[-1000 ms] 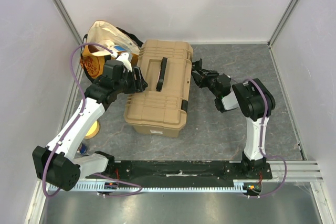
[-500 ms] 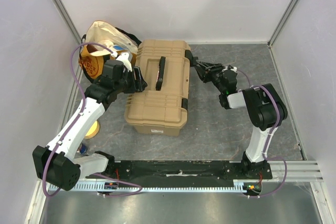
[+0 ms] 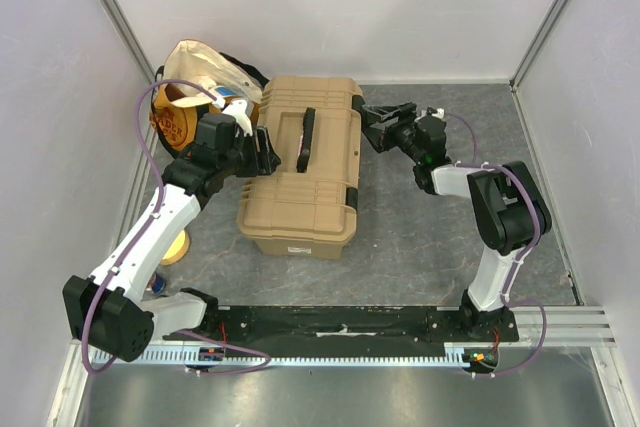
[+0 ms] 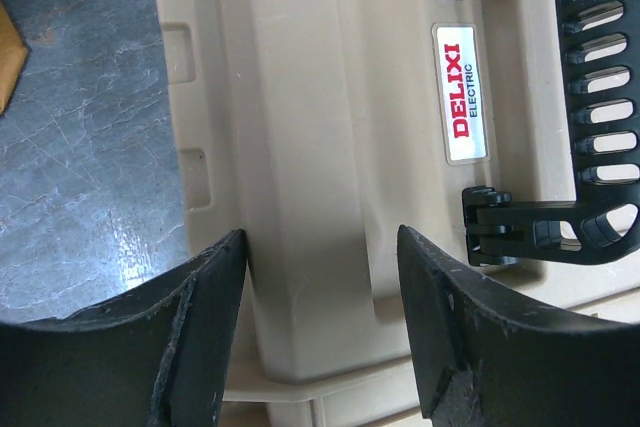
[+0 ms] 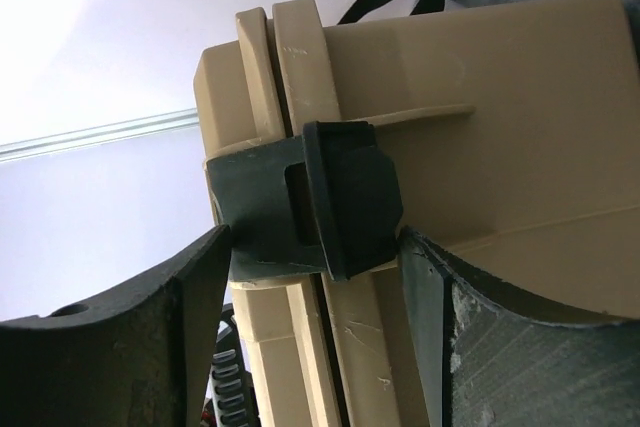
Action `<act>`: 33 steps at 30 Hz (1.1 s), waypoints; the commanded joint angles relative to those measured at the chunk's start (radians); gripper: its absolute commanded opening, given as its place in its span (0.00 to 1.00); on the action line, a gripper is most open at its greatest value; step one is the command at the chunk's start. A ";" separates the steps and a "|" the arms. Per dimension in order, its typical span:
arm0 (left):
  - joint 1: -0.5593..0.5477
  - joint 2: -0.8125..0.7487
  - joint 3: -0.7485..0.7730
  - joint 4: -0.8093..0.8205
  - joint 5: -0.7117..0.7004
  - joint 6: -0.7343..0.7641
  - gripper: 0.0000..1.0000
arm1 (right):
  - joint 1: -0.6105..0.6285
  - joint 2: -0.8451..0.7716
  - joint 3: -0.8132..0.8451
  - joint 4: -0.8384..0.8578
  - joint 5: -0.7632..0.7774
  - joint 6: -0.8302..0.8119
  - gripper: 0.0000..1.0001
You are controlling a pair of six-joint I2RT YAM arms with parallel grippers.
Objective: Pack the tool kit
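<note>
Left pincer [image 3: 262, 150]: fingers spread, pinching nothing, poised at the left margin of the lid. I cannot tell whether it touches. I judge I have it there to brace the box against sliding while the other arm works. Right pincer [image 5: 315, 235]: also spread and empty, one finger on each side of the far latch [image 5: 345, 197] on the right wall, placed to press or snap that latch.

Tool kit [image 3: 300, 202]: lid down, resting on the tabletop [image 3: 420, 237] left of centre, between my two arms. With the lid shut, I take latching as the step in hand. Cloth bag [image 3: 200, 77]: just beside the kit's far-left corner. Handle [image 3: 307, 140]: standing up from the lid. Near latch [image 3: 351, 201]: lies against the right wall. Whether either latch is fully snapped home I cannot tell. Label [image 4: 462, 95]: red lettering, beside the handle's hinge.
</note>
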 commanded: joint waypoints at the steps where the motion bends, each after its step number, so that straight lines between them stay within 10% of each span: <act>1: -0.007 0.043 -0.012 -0.053 0.056 0.018 0.68 | 0.039 -0.010 0.055 -0.092 -0.109 -0.072 0.74; 33: -0.009 0.029 -0.003 -0.058 0.056 0.031 0.68 | -0.008 -0.069 0.003 -0.473 0.086 -0.359 0.73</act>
